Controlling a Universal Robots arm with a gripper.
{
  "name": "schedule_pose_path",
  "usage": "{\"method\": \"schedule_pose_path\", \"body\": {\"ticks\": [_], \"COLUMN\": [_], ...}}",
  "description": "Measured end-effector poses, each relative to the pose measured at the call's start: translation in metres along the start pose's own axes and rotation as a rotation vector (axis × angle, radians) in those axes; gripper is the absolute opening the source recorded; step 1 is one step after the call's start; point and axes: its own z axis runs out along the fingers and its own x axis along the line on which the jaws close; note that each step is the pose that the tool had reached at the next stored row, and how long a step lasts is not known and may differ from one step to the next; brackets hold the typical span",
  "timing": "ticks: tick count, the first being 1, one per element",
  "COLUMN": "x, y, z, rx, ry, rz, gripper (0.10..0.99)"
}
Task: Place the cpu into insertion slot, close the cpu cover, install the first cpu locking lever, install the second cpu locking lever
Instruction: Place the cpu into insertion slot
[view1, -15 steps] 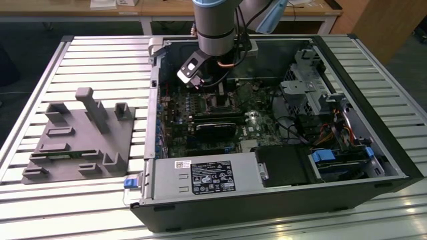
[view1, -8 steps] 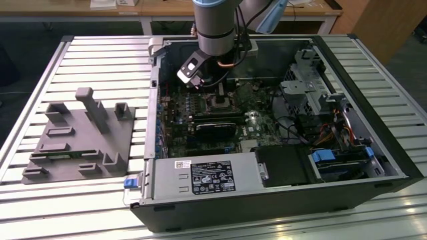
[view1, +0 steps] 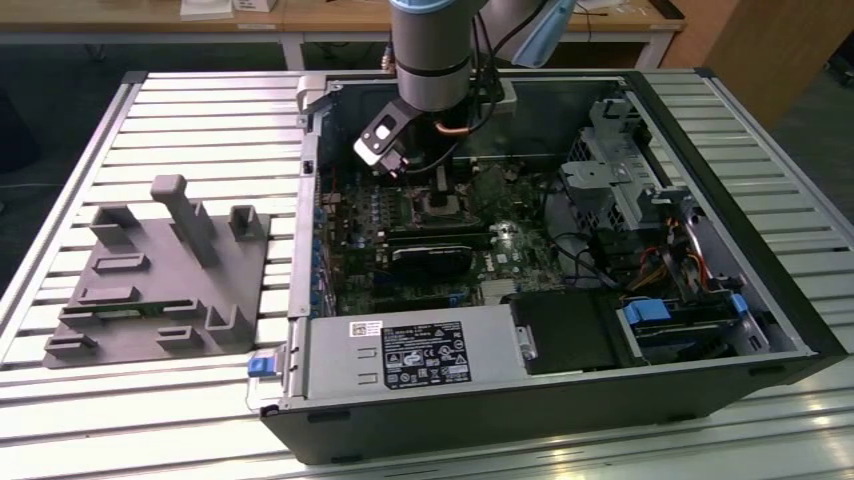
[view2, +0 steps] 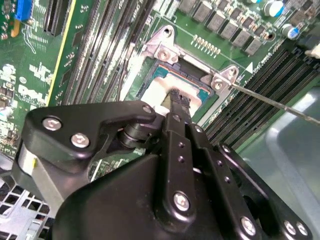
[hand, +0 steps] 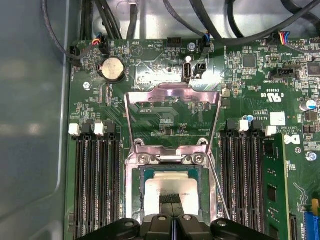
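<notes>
Jaws closest: black, pressed together with nothing between, tips down on cpu (hand: 159, 186) face near one edge. Cpu lying flat inside insertion slot (hand: 133, 200). Thin lever rod (hand: 220, 192) standing free just beside slot. Behind, cpu cover (hand: 172, 91) open, tilted up from hinge. Green board (hand: 160, 55) around. Exterior view: arm (view1: 434, 50) reaching down into open computer case (view1: 561, 400) on slatted counter (view1: 174, 130).

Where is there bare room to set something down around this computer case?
Bare table slats lie behind and in front of the grey fixture, and past the case at the exterior view's right. Inside the case it is crowded: the hand is at the cpu, with cables beside.
</notes>
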Motion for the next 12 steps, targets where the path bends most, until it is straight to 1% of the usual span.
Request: {"method": "schedule_pose_path", "body": {"ticks": [6,12], "x": [0.0001,-0.0001], "y": [0.0022,0.0020], "z": [0.0005,0.0021], "rx": [0.000,0.000], "ry": [-0.0001,-0.0015], "rz": [0.002,0.005], "gripper": [0.106,0.106]}}
